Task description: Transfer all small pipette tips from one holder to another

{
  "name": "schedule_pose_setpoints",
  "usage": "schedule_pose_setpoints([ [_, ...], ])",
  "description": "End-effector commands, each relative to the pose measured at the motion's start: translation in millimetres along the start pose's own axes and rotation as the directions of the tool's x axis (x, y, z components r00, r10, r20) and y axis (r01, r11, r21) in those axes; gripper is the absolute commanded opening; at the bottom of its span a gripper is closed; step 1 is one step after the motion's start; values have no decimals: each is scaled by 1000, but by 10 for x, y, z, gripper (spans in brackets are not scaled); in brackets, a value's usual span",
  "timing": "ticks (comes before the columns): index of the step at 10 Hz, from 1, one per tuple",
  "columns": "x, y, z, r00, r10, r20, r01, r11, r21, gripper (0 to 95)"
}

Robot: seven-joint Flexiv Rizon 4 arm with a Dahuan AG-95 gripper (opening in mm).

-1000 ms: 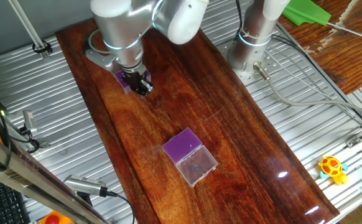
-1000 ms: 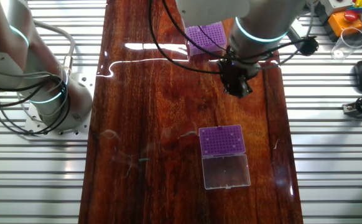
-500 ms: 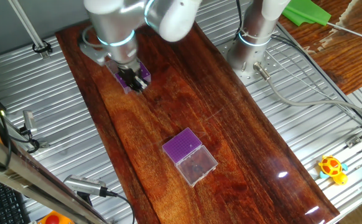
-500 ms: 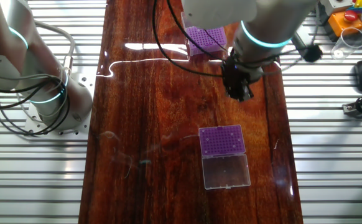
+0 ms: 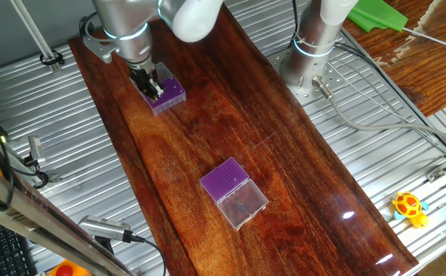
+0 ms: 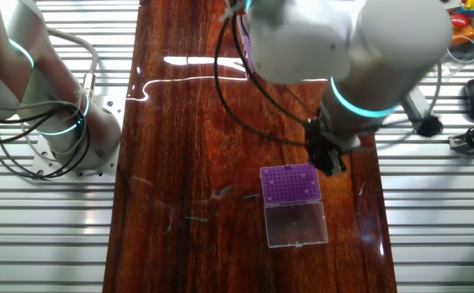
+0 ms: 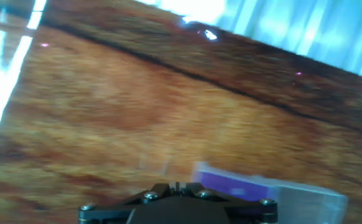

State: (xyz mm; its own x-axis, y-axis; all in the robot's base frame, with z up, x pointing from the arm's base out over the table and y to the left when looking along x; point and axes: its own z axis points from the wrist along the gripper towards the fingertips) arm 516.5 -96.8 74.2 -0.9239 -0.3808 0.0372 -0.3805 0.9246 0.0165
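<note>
A purple pipette tip holder [image 5: 171, 93] stands at the far end of the wooden board. My gripper [image 5: 154, 87] hangs at its left edge there, with the fingers close together. A second purple holder [image 5: 224, 179] with a clear lid [image 5: 244, 205] folded open lies mid-board. In the other fixed view my gripper [image 6: 335, 163] sits just right of that lidded holder [image 6: 290, 183], and my arm covers the far holder. The hand view is blurred: my gripper [image 7: 176, 185] looks shut, with a purple holder [image 7: 227, 182] just beyond on the right. No single tip can be made out.
The base of a second arm [image 5: 311, 54] stands beside the board on the ribbed metal bench [image 5: 376, 153]; it appears at the left [image 6: 58, 122] in the other view. A yellow toy [image 5: 409, 207] lies off the board. Cables trail across the bench.
In one fixed view my gripper has moved up and left, from beside the far holder to its left edge. In the other view it has slid down toward the lidded holder.
</note>
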Motion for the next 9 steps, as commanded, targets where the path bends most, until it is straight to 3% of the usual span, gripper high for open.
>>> schedule_pose_setpoints([
  [1,79,-46,4,997,-81,-3,81,996,-24,0],
  [2,104,-37,17,997,-79,-2,79,997,-25,0],
  [3,118,-24,15,997,-71,-3,71,997,-26,190],
  [4,137,49,-13,998,-66,0,66,997,-30,190],
  [9,137,49,-13,1000,-8,-5,8,1000,-22,190],
])
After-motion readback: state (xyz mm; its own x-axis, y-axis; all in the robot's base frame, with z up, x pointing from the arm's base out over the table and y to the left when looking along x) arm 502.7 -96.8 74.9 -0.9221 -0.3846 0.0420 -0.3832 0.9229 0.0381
